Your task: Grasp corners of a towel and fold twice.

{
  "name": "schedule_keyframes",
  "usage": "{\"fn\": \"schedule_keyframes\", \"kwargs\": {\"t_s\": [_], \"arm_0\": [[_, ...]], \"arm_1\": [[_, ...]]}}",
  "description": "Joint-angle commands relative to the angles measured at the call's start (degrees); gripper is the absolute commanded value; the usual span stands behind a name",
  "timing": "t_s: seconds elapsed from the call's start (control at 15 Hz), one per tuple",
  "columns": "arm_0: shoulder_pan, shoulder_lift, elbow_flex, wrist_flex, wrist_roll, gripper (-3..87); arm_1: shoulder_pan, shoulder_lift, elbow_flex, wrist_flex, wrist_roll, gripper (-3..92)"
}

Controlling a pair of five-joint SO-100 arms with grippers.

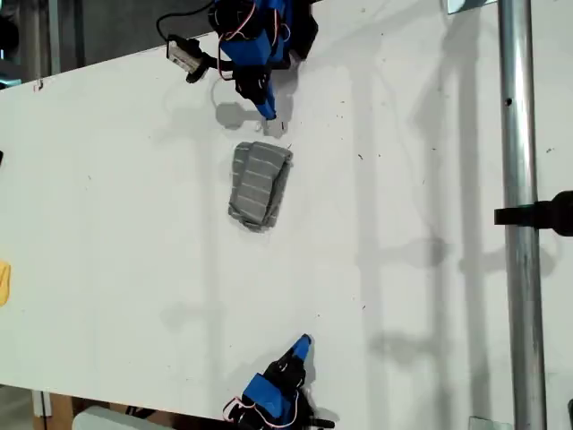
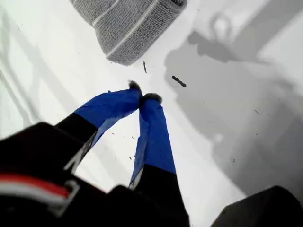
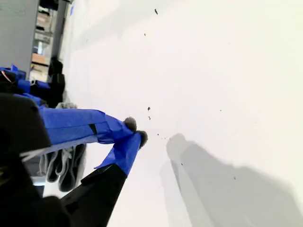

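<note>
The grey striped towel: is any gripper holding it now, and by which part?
No. The folded grey striped cloth towel lies free on the white table. My first gripper and my second gripper have shut, empty jaws.

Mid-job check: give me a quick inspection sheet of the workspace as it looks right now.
Surface: white table, small dark specks, shadows.
Job's things: towel lies folded in a compact bundle, touched by neither end effector.
Clutter: yellow object at the exterior view's left edge.
End effectors: my first gripper shut, empty, just short of the towel; my second gripper shut, empty, far from it.
Cables: thin wires on the arm at the exterior view's top.
Surroundings: metal pole at the exterior view's right.
</note>
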Motion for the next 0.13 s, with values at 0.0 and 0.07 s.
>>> {"fn": "schedule_keyframes", "kwargs": {"t_s": [0.0,0.07], "arm_0": [[-0.88,0.44,0.35,0.35,0.26,-2.4],[-0.88,0.44,0.35,0.35,0.26,-2.4]], "arm_1": [[-0.97,0.00,-0.79,0.18,-0.79,4.3],[-0.97,0.00,-0.79,0.18,-0.79,4.3]]}}
